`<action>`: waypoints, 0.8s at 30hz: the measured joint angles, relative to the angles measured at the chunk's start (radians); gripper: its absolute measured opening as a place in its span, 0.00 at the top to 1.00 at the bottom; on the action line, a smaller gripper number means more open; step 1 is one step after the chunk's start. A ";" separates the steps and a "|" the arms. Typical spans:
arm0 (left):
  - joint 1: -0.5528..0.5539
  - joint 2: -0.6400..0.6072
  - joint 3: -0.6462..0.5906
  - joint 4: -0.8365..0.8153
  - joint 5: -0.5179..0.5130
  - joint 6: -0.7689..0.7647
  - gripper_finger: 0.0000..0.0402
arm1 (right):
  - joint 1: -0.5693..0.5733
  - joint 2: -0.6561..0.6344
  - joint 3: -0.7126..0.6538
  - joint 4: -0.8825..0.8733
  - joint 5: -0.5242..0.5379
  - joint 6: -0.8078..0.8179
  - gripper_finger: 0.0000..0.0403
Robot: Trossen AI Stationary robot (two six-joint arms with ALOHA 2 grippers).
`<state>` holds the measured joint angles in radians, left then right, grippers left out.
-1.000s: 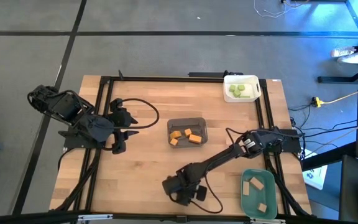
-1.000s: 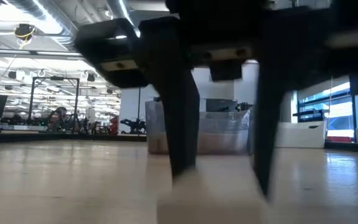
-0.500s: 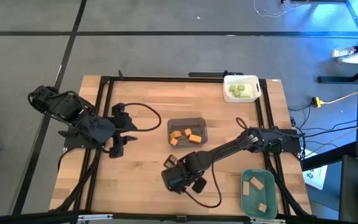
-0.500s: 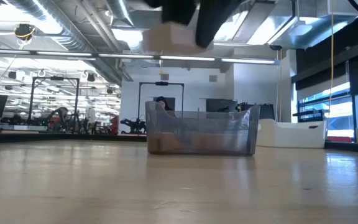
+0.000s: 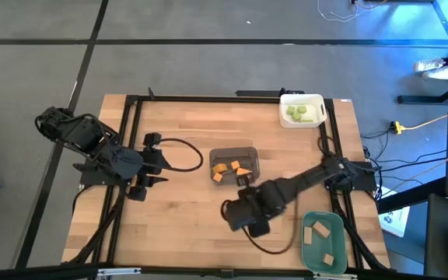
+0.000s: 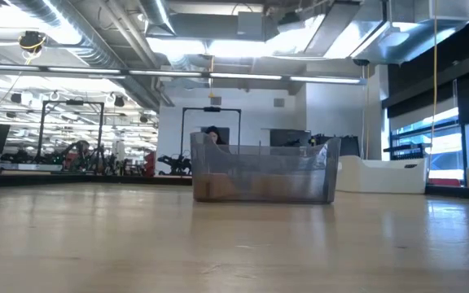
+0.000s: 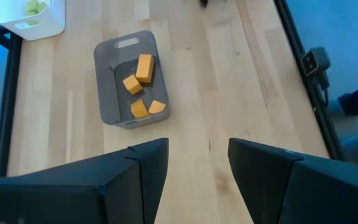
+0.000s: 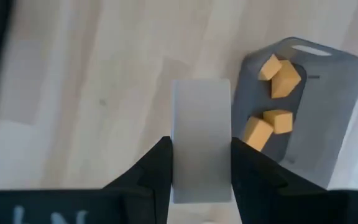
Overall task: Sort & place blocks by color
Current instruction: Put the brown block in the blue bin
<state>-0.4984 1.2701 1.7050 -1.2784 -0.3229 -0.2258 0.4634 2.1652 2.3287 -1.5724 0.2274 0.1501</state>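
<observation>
Block (image 8: 201,140) pale, blurred, clamped in right claw (image 8: 199,171).

A grey tray (image 5: 235,152) with orange blocks (image 5: 232,169) sits mid-surface (image 5: 177,225). A white tray (image 5: 314,102) with green blocks (image 5: 300,113) is at the far right corner; a green tray (image 5: 334,241) with tan blocks (image 5: 317,229) at the near right corner. The right tool (image 5: 242,215) hovers near the grey tray's near edge; the left tool (image 5: 142,165) waits by the left edge.

So the middle tray (image 5: 234,164) sits mid-table (image 5: 177,225) with four blocks (image 5: 232,169) in it, another tray (image 5: 302,110) at the back right corner, a third (image 5: 322,240) front right.
</observation>
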 joint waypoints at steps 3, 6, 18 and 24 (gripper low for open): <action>0.000 0.000 0.000 -0.011 0.000 0.009 0.60 | 0.037 -0.052 -0.023 0.001 -0.016 0.125 0.69; 0.001 0.000 0.000 -0.012 0.000 0.008 0.60 | 0.079 -0.106 -0.059 0.008 -0.011 0.257 0.69; 0.000 0.000 0.000 -0.011 -0.001 0.001 0.60 | 0.294 -0.405 -0.477 0.005 -0.125 1.122 0.69; 0.001 0.000 0.000 -0.014 -0.002 0.001 0.60 | 0.406 -0.464 -0.721 0.004 -0.363 1.526 0.69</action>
<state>-0.4976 1.2697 1.7050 -1.2922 -0.3248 -0.2249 0.8696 1.7009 1.6075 -1.5681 -0.1351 1.6761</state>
